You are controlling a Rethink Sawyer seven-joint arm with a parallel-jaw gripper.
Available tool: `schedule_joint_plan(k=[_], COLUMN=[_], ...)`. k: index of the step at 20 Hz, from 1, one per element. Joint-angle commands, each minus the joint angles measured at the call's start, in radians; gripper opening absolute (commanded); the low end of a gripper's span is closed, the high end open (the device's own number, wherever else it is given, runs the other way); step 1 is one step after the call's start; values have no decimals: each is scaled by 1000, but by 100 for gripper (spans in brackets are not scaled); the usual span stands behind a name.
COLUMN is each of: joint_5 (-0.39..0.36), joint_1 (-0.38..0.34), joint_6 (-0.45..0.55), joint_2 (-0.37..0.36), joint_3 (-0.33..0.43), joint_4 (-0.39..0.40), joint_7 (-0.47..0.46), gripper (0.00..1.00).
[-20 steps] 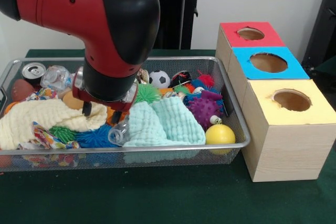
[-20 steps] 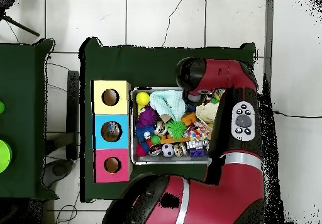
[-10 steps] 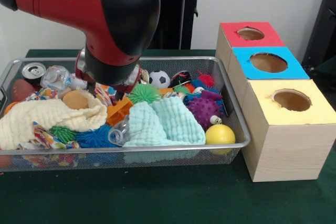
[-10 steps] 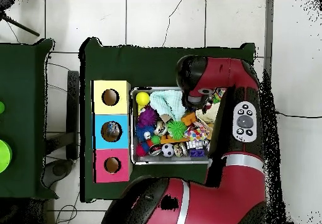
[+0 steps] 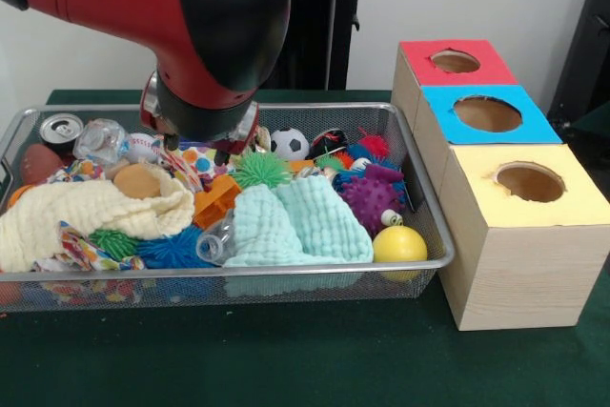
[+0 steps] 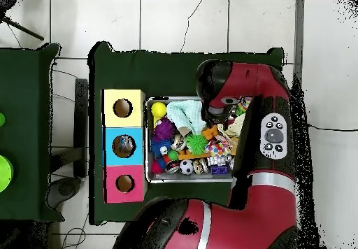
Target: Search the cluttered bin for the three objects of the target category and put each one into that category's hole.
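Note:
The wire mesh bin point(image 5: 238, 272) is full of toys and cloths; it also shows in the overhead view point(image 6: 189, 180). One clear wrinkly bottle point(image 5: 217, 240) lies near the front rim, between a blue spiky toy and the mint cloth point(image 5: 295, 221). A second clear bottle point(image 5: 103, 140) lies at the back left beside the silver can point(image 5: 61, 129). A third bottle is hidden. My gripper point(image 5: 195, 148) hangs just above the clutter by the orange toy and cream cloth, open and empty. In the overhead view the arm hides it.
Three wooden boxes with holes stand right of the bin: red top point(image 5: 456, 62), blue top point(image 5: 488, 113), yellow top point(image 5: 530, 181). A cream cloth point(image 5: 86, 212), an orange toy point(image 5: 217, 199), a yellow ball point(image 5: 399, 244) and a purple spiky ball point(image 5: 370, 197) lie in the bin.
My gripper has risen out of the clutter by the cream cloth and orange toy and drawn back toward the bin's far side, empty. The toys have barely shifted.

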Motion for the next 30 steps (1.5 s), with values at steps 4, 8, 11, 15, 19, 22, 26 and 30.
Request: schedule_joint_plan(k=[4, 8, 11, 15, 19, 22, 26, 30], joint_5=[67, 89, 104, 139, 185, 201, 219, 243], joint_1=[2, -1, -4, -22, -48, -40, -36, -43], joint_6=[66, -1, -55, -195, -378, -416, -454, -507], joint_2=[-31, -86, -135, -195, -243, -280, -302, -324], joint_3=[4, -25, -44, -29, 10, 2, -5, 4], joint_4=[174, 251, 312, 402, 495, 541, 577, 617], joint_7=[113, 151, 161, 152, 136, 133, 126, 108], gripper=[100, 100, 100, 100, 100, 100, 100, 100])
